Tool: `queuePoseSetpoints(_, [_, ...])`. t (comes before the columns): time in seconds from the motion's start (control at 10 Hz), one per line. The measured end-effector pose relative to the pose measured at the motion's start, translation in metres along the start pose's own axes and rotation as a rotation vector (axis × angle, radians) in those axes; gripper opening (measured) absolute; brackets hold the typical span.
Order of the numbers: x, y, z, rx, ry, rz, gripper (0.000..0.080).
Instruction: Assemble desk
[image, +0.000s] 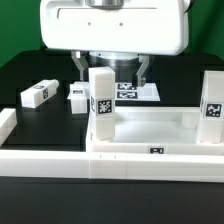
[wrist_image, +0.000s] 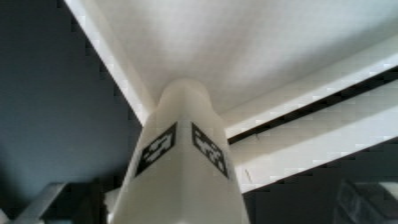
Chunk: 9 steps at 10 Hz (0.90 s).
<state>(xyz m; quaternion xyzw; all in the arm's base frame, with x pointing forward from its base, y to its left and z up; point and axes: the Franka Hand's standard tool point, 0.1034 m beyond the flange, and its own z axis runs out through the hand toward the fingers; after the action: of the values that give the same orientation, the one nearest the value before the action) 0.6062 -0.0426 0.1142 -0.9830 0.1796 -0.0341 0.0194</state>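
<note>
The white desk top (image: 150, 133) lies in front of me, a tray with a raised rim. One white tagged leg (image: 101, 100) stands upright at its corner on the exterior view's left. A second leg (image: 211, 104) stands at the right corner. My gripper (image: 114, 80) is right at the left leg's top, open, with its fingers wide on either side and apart from it. In the wrist view that leg (wrist_image: 178, 150) runs down the middle to the desk top (wrist_image: 267, 50). Two more legs (image: 35, 95) (image: 78, 98) lie loose on the black table.
The marker board (image: 138, 93) lies behind the desk top, under the gripper. Long white border rails (image: 60, 165) run along the front and the exterior view's left edge (image: 6, 125).
</note>
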Motion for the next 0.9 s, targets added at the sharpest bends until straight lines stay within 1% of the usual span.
queuePoseSetpoints(0.3, [0.0013,0.0027,0.0002,-0.006,0.003,-0.319,0.0649])
queuePoseSetpoints(0.6, [0.0014,0.0038,0.0005,-0.007,0.001,-0.526,0.0649])
queuePoseSetpoints(0.8, [0.0029,0.0090,0.0004,-0.009,0.000,-0.729,0.0649])
queuePoseSetpoints(0.9, [0.0038,0.0110,0.0000,-0.009,0.000,-0.737,0.0649])
